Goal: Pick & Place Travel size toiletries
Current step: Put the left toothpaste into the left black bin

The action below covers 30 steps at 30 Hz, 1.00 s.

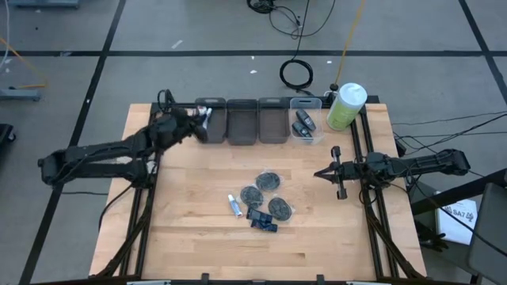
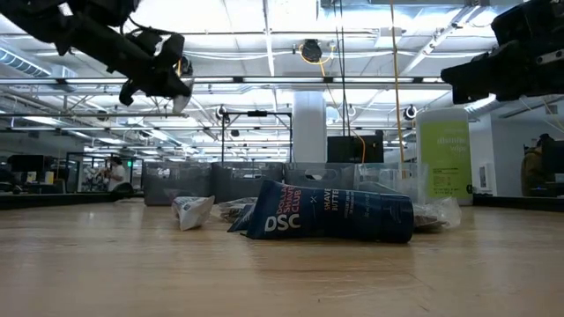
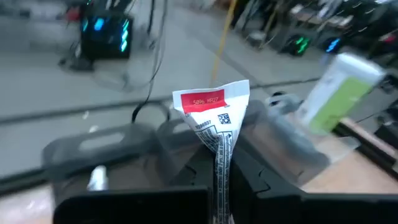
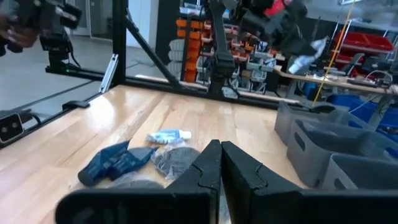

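Note:
My left gripper (image 1: 200,119) is up over the leftmost grey bin (image 1: 211,120) at the table's far edge, shut on a small white tube (image 3: 214,118) with a red band at its crimped end. On the table's middle lie three dark round discs (image 1: 269,181), a white-and-blue tube (image 1: 235,206) and dark blue packets (image 1: 261,219). My right gripper (image 1: 327,172) is shut and empty, right of these items; its closed fingers show in the right wrist view (image 4: 221,163). My left gripper pinches the white tube between its two fingers, on the tube's body (image 3: 219,167) below the crimped end. The flat crimped end (image 3: 211,99) sticks out past the fingertips. The tube is lifted clear, above the leftmost bin (image 3: 99,152).
Four bins stand in a row at the far edge; the clear rightmost one (image 1: 305,127) holds dark items. A big green bottle with a white cap (image 1: 346,105) stands at the far right corner. Bare wood lies near the front edge.

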{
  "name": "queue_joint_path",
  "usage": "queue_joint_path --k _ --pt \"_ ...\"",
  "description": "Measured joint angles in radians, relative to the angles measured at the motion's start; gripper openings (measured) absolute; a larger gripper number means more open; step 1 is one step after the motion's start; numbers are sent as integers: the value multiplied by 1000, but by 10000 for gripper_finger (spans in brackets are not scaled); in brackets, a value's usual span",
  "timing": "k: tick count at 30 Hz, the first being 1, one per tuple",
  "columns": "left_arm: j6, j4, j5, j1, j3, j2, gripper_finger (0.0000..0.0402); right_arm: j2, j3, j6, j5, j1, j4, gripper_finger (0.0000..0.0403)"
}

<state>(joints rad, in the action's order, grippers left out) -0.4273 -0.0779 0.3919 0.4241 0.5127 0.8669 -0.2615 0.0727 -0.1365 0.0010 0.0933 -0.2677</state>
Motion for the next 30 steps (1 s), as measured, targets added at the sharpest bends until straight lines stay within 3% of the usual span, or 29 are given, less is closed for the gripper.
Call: queue_joint_path --k 4,8,17,30 --pt "-47 237 -50 74 121 81 4 0 0 -8 1 0 -16 4" --pt "-53 361 -52 118 204 191 15 0 0 -11 2 0 -19 4" --pt "-39 258 -56 183 220 406 8 0 0 -14 2 0 -19 4" --pt "-20 208 -78 223 220 496 82 0 0 -7 -1 0 -19 4"
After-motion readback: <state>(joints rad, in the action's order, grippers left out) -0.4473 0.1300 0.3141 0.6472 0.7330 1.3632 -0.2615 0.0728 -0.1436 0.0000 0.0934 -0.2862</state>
